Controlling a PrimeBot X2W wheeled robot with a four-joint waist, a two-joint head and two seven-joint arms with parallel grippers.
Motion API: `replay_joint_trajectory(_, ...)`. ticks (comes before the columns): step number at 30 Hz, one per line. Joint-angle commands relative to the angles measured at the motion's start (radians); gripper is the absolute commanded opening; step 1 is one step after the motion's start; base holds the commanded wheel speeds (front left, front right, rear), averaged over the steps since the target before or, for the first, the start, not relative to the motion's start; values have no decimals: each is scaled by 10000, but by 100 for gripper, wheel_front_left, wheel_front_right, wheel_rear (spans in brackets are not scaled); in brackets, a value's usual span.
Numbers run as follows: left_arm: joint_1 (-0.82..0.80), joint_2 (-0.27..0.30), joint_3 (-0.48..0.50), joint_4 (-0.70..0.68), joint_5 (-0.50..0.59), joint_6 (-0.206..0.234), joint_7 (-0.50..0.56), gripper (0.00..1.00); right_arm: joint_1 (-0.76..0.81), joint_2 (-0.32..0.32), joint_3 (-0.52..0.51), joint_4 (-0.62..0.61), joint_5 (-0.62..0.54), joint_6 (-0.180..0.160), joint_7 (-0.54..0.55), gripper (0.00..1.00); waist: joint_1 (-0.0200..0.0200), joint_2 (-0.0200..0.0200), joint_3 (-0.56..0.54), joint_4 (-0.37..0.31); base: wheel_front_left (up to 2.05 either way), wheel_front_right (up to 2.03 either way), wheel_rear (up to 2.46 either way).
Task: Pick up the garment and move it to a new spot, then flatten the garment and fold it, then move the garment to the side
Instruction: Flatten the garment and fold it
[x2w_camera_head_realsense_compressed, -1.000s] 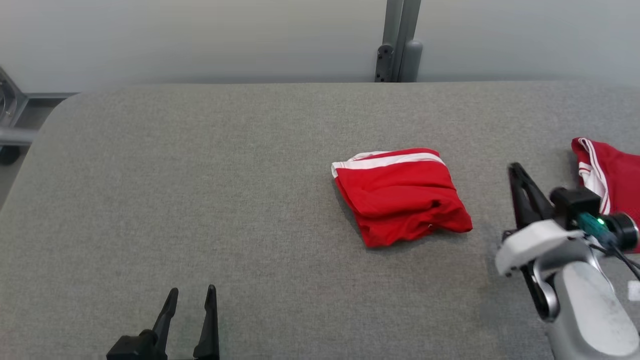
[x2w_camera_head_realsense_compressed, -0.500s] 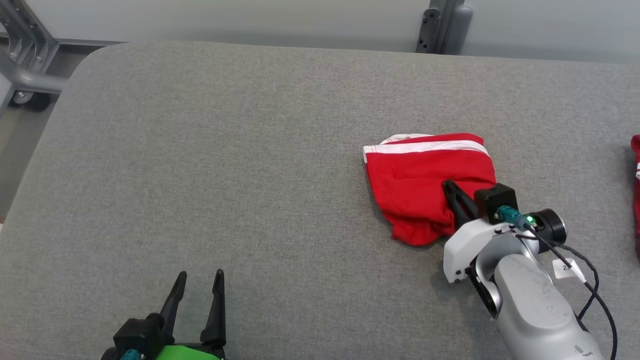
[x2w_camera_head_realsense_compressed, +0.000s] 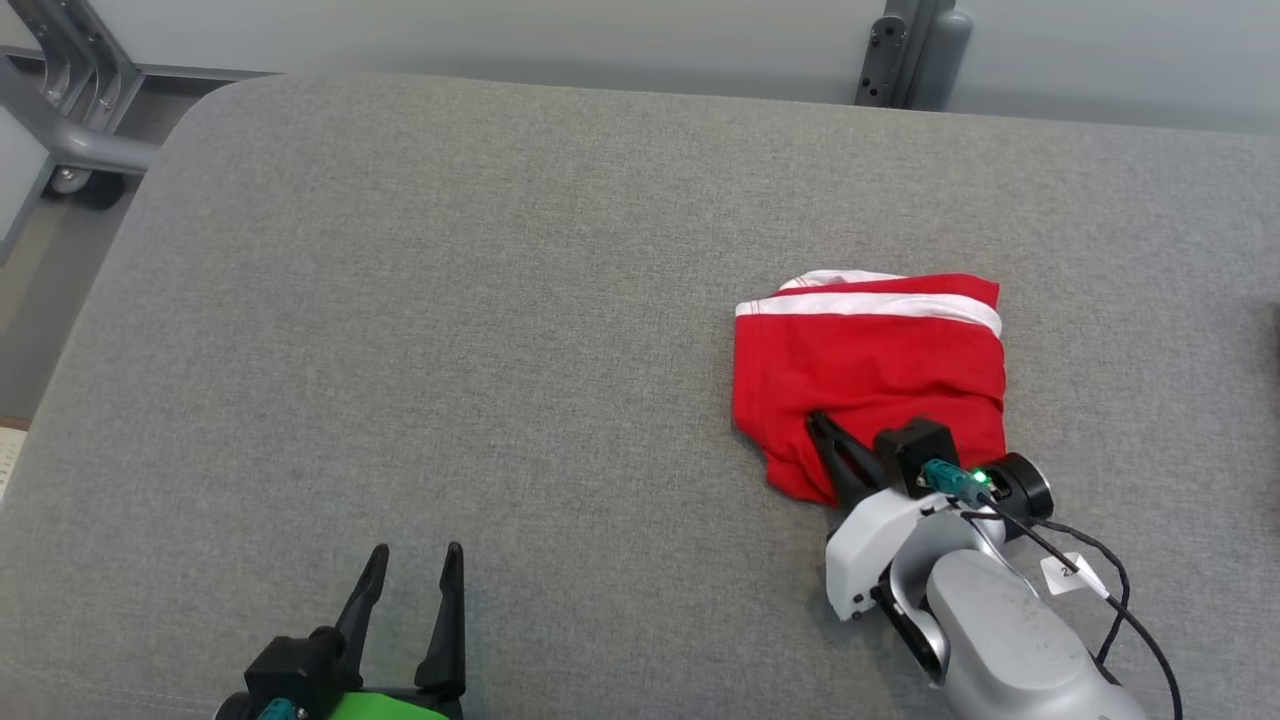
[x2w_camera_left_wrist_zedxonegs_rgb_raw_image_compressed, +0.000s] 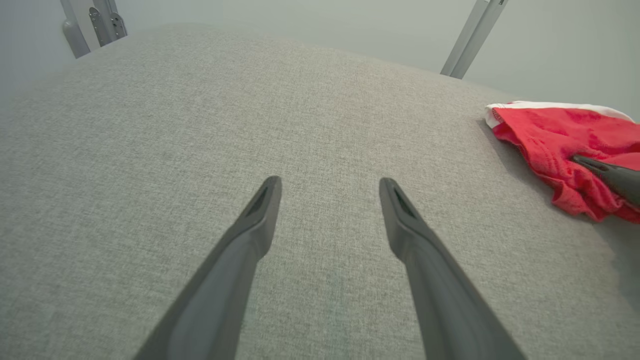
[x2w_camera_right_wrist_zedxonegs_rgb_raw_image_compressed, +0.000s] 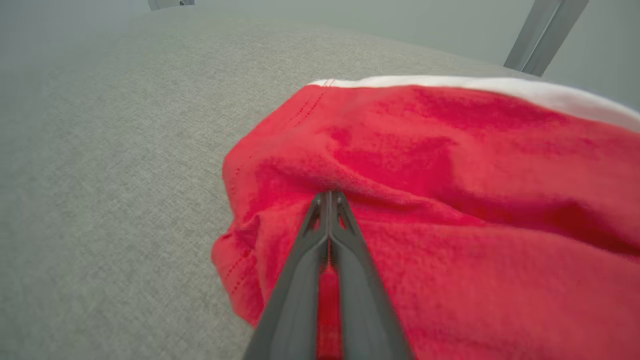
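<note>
Grey padded surface (x2w_camera_head_realsense_compressed: 400, 300) carries the folded red garment (x2w_camera_head_realsense_compressed: 868, 370) nearer its right edge, the right gripper (x2w_camera_head_realsense_compressed: 817, 422), fingers pressed together, touching the cloth's near side, while the left gripper (x2w_camera_head_realsense_compressed: 416, 552) stands wide apart.

Grey fabric tabletop (x2w_camera_head_realsense_compressed: 450, 300) before a pale wall (x2w_camera_head_realsense_compressed: 500, 30) (metal post (x2w_camera_head_realsense_compressed: 915, 50) behind).

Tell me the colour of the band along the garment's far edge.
White band on the red folded fabric garment; head view shows it best.
</note>
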Motion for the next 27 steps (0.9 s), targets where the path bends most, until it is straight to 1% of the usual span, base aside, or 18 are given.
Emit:
replay_joint_trajectory(1,-130,-4,-35,28,47,-28,-25,100,73,-20,134,24,182,0,-41,0,0,0,-85,79,0,0,0)
replay_joint_trajectory(7,151,-8,10,70,13,-30,-25,100,484,-25,791,211,776,0,-61,0,0,0,-372,179,0,0,0)
replay_joint_trajectory(11,372,-9,137,96,71,-30,-25,100,673,-24,1177,327,1089,0,-24,0,0,0,-635,32,0,0,0)
replay_joint_trajectory(13,501,-10,208,94,47,-25,-25,100,766,-24,1277,127,1230,0,-63,0,0,0,-807,-109,0,0,0)
replay_joint_trajectory(15,642,-9,313,40,-16,26,-25,100,893,-24,1168,-302,1354,0,-104,0,0,0,-1009,-280,0,0,0)
replay_joint_trajectory(16,707,-6,382,5,-30,57,-25,100,959,-24,973,-702,1366,0,-112,0,0,0,-1103,-370,0,0,0)
replay_joint_trajectory(19,903,-9,624,-139,-22,147,-25,100,1609,-41,30,-2285,1016,0,-100,0,0,0,-1350,-637,0,0,0)
replay_joint_trajectory(20,980,-7,731,-185,-4,171,-25,100,1944,-74,-378,-2872,857,0,-102,15,0,0,-1447,-717,0,0,0)
replay_joint_trajectory(21,1047,-6,806,-208,25,177,-25,100,2256,-129,-737,-3345,738,0,-101,35,0,0,-1543,-784,0,0,0)
replay_joint_trajectory(22,1113,-6,884,-233,56,200,-25,100,2620,-183,-1163,-3924,608,0,-97,49,0,0,-1650,-849,0,0,0)
replay_joint_trajectory(23,1186,-6,988,-265,79,232,-25,100,2991,-210,-1615,-4487,479,0,-99,98,0,0,-1739,-918,0,0,0)
replay_joint_trajectory(24,1230,-3,1082,-325,92,254,-25,100,3354,-262,-2010,-5000,337,0,-98,100,0,0,-1788,-988,0,0,0)
replay_joint_trajectory(26,1324,-6,1232,-402,51,313,-25,100,4114,-443,-2899,-5783,-15,0,-98,100,0,0,-1875,-1096,0,0,0)
replay_joint_trajectory(27,1377,-7,1306,-429,46,324,-25,100,4404,-426,-3316,-6138,-97,0,-100,100,0,0,-1909,-1149,0,0,0)
